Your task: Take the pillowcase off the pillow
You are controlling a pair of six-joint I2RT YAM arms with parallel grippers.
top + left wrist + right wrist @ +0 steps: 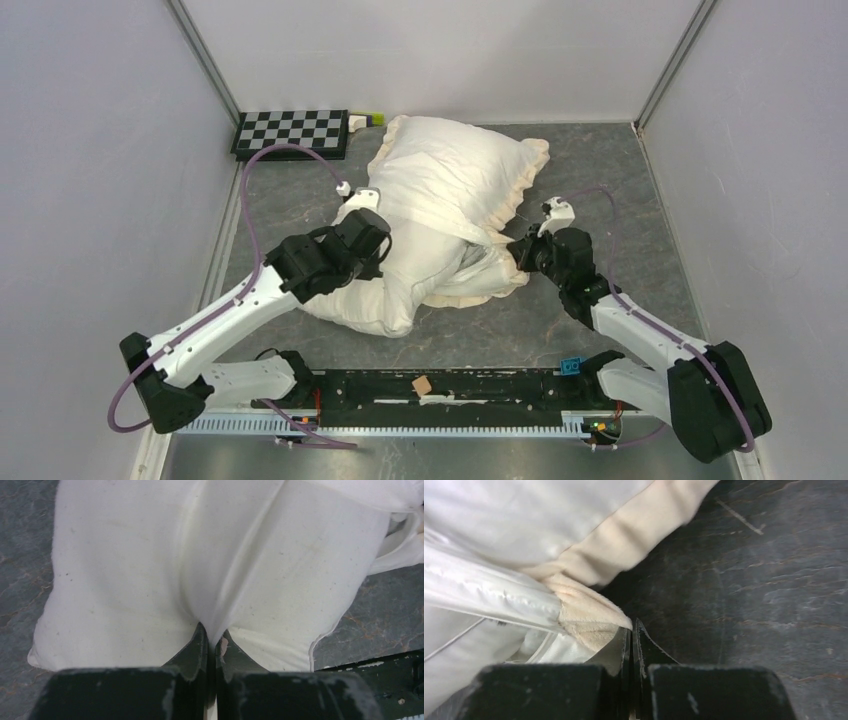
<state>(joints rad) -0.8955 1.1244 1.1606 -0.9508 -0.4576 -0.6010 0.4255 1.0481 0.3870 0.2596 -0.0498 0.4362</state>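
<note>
The pillowcase (pixel 460 170), cream with a ruffled frill, lies across the middle of the table, cream face up; no grey face shows. The pillow (pixel 365 300), plain off-white, sticks out of its near-left end. My left gripper (pixel 383 250) is shut on a pinched fold of the pillow's (pixel 125 580) smooth fabric, seen between the jaws in the left wrist view (pixel 214 632). My right gripper (pixel 518 252) sits at the pillowcase's right edge. In the right wrist view (pixel 631 625) its jaws are shut, with the plush frill corner (pixel 589 617) reaching right into the tips.
A black-and-white checkerboard (pixel 292 130) and a small yellow-green object (pixel 365 120) lie at the back left. A black rail (pixel 500 385) runs along the near edge, with a small brown block (pixel 421 384) and a blue tag (pixel 571 364). Grey walls stand close on both sides.
</note>
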